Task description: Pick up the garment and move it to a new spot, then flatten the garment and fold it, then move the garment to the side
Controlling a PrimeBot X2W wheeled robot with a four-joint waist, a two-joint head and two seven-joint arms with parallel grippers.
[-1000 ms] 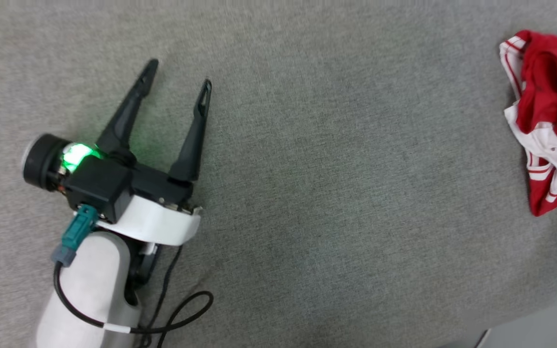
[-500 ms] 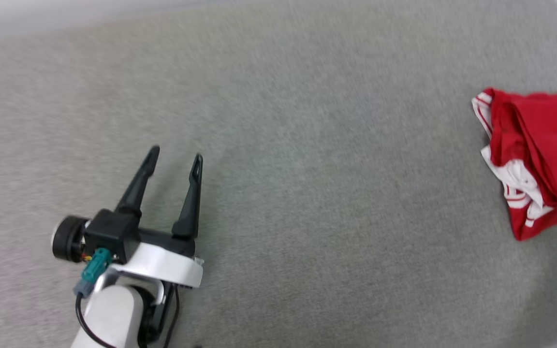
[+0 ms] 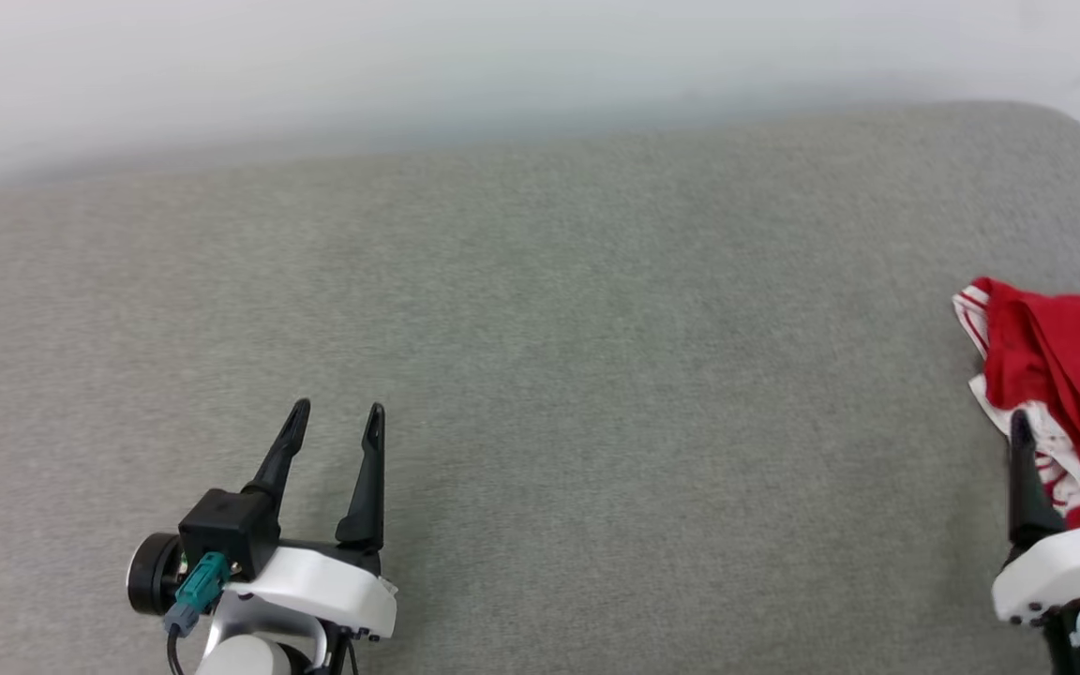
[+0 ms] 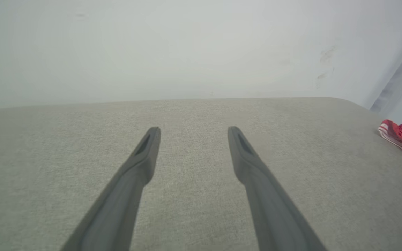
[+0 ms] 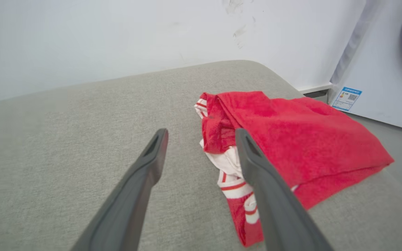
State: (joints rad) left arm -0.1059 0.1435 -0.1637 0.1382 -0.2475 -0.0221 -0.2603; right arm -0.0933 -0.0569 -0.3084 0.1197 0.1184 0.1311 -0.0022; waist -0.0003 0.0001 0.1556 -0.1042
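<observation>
Roughly folded red knit garment with white striped trim [image 3: 1060, 342] lies at the right rounded edge of the grey woven cushion [image 3: 596, 375]. Broad bare fabric to its left. Left gripper [image 3: 337, 412] and right gripper [image 3: 1057, 424] both spread, empty.

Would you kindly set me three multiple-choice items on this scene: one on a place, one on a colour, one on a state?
1. Where does the garment lie in the head view?
A. at the right edge, by the right tool
B. at the far left
C. in the middle

2. What is its main colour?
A. blue
B. red
C. green

3. How does the left tool stand?
A. shut on cloth
B. shut on nothing
C. open, holding nothing

Answers: 1 A, it lies at the right edge beside that tool; 2 B, the cloth is red with white striped trim; 3 C, its jaws stand apart over the bare grey cushion.
</observation>
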